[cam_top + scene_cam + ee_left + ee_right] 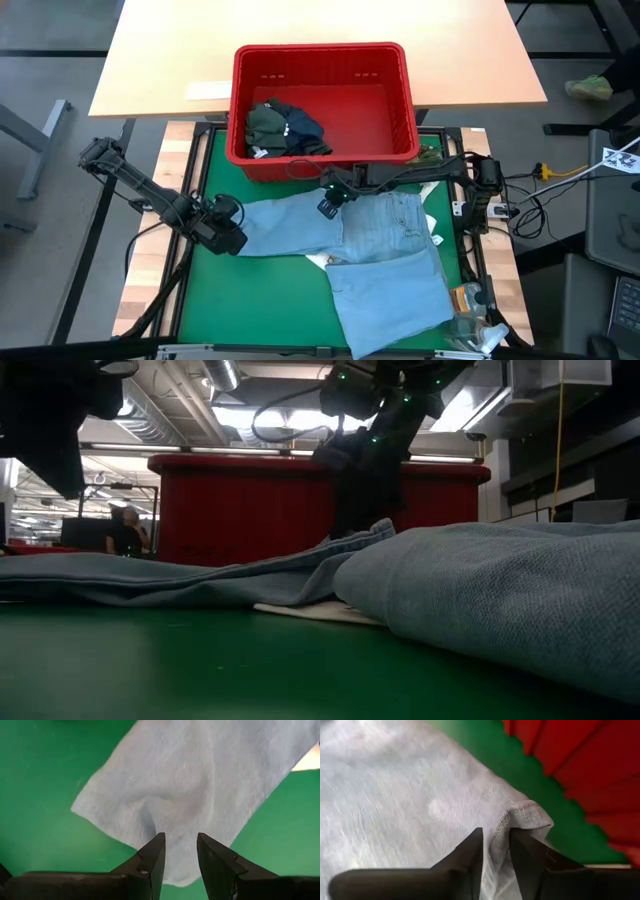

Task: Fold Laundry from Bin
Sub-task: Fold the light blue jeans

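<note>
both pincers spread: left pincer (178,851) and right pincer (495,851) over light blue jeans (385,250)

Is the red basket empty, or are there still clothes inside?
Not empty. The red basket still holds a small heap of dark clothes in one corner; the rest of its floor is bare.

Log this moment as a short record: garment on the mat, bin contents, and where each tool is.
garment on mat: light blue garment, spread flat on the green mat
bin: red bin at the mat's far edge, holding dark garments
left tool: over the garment's left end, fingers apart
right tool: at the garment's hemmed edge beside the bin, fabric between its fingers
</note>
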You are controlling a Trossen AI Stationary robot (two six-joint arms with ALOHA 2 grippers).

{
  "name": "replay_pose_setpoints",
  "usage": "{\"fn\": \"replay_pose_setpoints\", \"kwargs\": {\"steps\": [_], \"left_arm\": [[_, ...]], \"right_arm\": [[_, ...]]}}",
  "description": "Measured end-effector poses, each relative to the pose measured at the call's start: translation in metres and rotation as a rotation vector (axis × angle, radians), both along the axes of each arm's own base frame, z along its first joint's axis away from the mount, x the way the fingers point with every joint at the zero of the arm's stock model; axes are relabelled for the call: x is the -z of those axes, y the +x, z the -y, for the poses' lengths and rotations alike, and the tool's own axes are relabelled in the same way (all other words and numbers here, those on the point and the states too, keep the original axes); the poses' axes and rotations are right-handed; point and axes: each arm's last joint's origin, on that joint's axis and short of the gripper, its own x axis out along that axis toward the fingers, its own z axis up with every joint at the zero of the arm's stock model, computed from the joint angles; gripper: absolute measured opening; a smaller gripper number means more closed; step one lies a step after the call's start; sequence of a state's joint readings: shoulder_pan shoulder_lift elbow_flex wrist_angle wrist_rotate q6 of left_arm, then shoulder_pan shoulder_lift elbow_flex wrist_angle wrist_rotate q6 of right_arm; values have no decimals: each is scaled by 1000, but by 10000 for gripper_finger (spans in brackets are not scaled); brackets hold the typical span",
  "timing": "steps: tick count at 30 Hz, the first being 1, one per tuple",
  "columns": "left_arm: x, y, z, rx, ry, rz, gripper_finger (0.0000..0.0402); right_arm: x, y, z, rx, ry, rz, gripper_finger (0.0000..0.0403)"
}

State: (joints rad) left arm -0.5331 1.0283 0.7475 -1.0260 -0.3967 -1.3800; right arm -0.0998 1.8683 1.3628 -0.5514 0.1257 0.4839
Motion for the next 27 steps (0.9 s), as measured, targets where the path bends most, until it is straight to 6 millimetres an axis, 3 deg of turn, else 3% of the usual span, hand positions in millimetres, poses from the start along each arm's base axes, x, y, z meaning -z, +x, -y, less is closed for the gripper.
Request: {"fn": "replay_pose_setpoints", "kwargs": {"steps": [9, 16, 22, 27], "left_arm": [[1, -1, 3, 22, -87, -49, 108], [1, -2, 6, -38, -171, -54, 108], [7, -3, 4, -136, -157, -23, 108], [18, -2, 8, -116, -250, -42, 108]], "right_arm": [[5, -9, -2, -11, 34, -102, 177], [-7, -13, -13, -71, 55, -84, 190], [-20, -3, -50, -211, 23, 60, 187], [-13, 7, -84, -393, -40, 118, 186]]}}
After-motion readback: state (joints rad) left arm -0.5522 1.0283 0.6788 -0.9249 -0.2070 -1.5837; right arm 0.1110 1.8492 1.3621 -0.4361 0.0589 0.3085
